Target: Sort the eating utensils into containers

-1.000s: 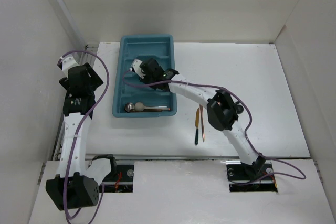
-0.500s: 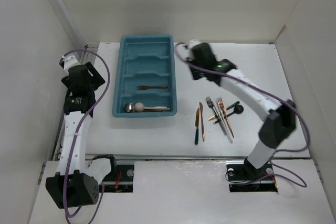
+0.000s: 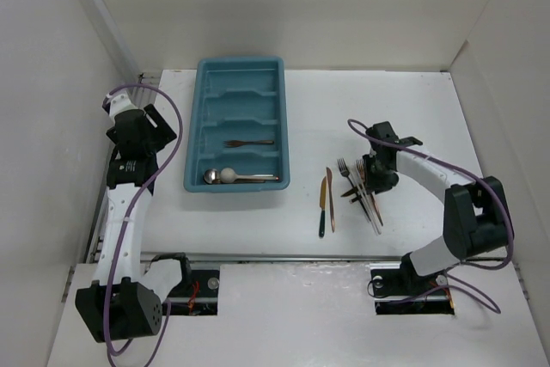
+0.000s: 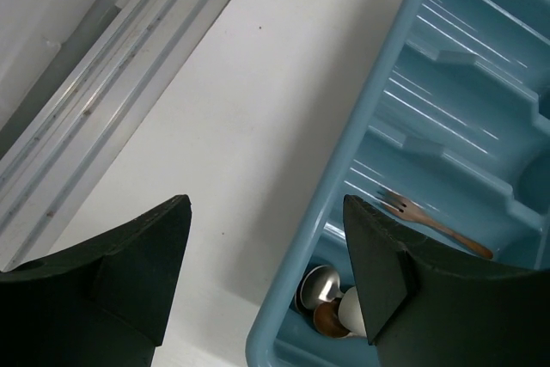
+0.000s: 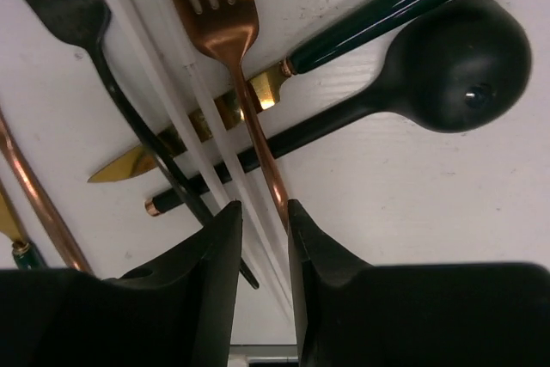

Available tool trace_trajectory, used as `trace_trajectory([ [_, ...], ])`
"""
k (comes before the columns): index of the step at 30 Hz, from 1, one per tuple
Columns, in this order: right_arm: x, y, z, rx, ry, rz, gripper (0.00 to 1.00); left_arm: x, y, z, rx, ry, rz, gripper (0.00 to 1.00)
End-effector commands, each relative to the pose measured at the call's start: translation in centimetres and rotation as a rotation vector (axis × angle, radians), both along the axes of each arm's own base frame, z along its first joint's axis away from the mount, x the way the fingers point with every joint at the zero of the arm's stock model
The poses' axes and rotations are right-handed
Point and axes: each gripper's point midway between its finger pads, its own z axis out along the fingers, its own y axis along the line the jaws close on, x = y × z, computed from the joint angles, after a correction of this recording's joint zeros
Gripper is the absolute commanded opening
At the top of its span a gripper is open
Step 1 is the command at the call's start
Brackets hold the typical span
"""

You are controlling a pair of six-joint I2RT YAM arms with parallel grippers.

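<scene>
Right gripper (image 3: 376,185) hangs low over a heap of utensils (image 3: 361,191) toward the counter's (image 3: 430,109) right edge. The teal cutlery tray (image 3: 194,126) sits near the far left corner, with a copper fork (image 3: 249,143) in its third compartment from the far edge and spoons (image 3: 222,176) in the nearest one. The left gripper (image 3: 163,133) hovers beside the tray's left wall.

Left wrist: its fingers (image 4: 137,272) stand wide apart over bare counter and the tray's edge.

Right wrist: fingers (image 5: 198,298) a narrow gap apart straddle a loose copper fork (image 5: 219,15) handle and white sticks (image 5: 163,83), beside a black spoon (image 5: 455,62).
</scene>
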Motion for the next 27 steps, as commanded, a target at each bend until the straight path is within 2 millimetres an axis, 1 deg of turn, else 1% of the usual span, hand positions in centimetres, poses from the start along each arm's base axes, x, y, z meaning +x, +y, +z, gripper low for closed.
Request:
trace_trajectory([
  [1, 0.6, 0.5, -1.2, 0.036, 0.003, -0.03, 0.33, -0.1, 0.2, 1.5, -0.004, -0.06, 0.016, 0.69],
  [2, 0.3, 0.1, -1.5, 0.017, 0.007, -0.034, 0.33, -0.2, 0.2, 1.7, -0.003, -0.069, 0.016, 0.69],
  [5, 0.5, -0.6, -2.0, -0.013, 0.013, -0.051, 0.3, -0.3, 0.4, 1.6, 0.0, -0.06, 0.025, 0.69],
  [6, 0.5, -1.1, -2.3, -0.029, 0.023, -0.063, 0.3, -0.3, 0.4, 1.6, 0.0, -0.06, 0.025, 0.69],
  [8, 0.1, -1.2, -2.8, -0.035, 0.042, -0.063, 0.28, -0.3, 0.4, 1.6, 0.0, -0.06, 0.025, 0.69],
  [12, 0.3, -1.9, -2.6, -0.04, 0.03, -0.088, 0.28, -0.3, 0.4, 1.6, 0.0, -0.06, 0.025, 0.69],
  [13, 0.2, -2.3, -2.4, -0.043, 0.032, -0.089, 0.28, -0.3, 0.4, 1.6, 0.0, -0.06, 0.025, 0.69],
  [14, 0.7, -2.2, -1.8, -0.039, 0.009, -0.08, 0.28, -0.3, 0.4, 1.6, 0.0, -0.06, 0.025, 0.69],
  [16, 0.7, -1.9, -0.7, -0.024, 0.001, -0.045, 0.31, -0.3, 0.4, 1.6, 0.0, -0.06, 0.025, 0.69],
  [17, 1.0, -1.9, 0.2, -0.024, -0.009, -0.035, 0.35, -0.3, 0.4, 1.6, 0.0, -0.06, 0.025, 0.69],
  [18, 1.2, -1.9, 1.2, -0.022, -0.034, -0.025, 0.36, -0.3, 0.4, 1.6, 0.0, -0.06, 0.025, 0.69],
  [19, 1.3, -1.9, 1.9, -0.023, -0.044, -0.015, 0.37, -0.2, 0.4, 1.3, 0.0, -0.051, 0.025, 0.69],
  [21, 1.3, -2.6, 2.6, -0.041, -0.057, -0.03, 0.37, -0.2, 0.4, 1.3, 0.0, -0.051, 0.025, 0.69],
  [23, 1.4, -3.4, 2.6, -0.042, -0.057, -0.06, 0.37, -0.1, 0.4, 1.5, 0.0, -0.06, 0.025, 0.69],
  [24, 1.2, -3.6, 1.8, -0.046, -0.036, -0.068, 0.35, -0.1, 0.4, 1.5, 0.0, -0.06, 0.025, 0.69],
  [25, 1.1, -3.7, 1.0, -0.052, -0.006, -0.067, 0.35, -0.1, 0.4, 1.5, 0.0, -0.06, 0.025, 0.69],
  [27, 0.9, -3.0, -0.2, -0.019, 0.019, -0.057, 0.33, -0.1, 0.4, 1.5, 0.0, -0.06, 0.025, 0.69],
])
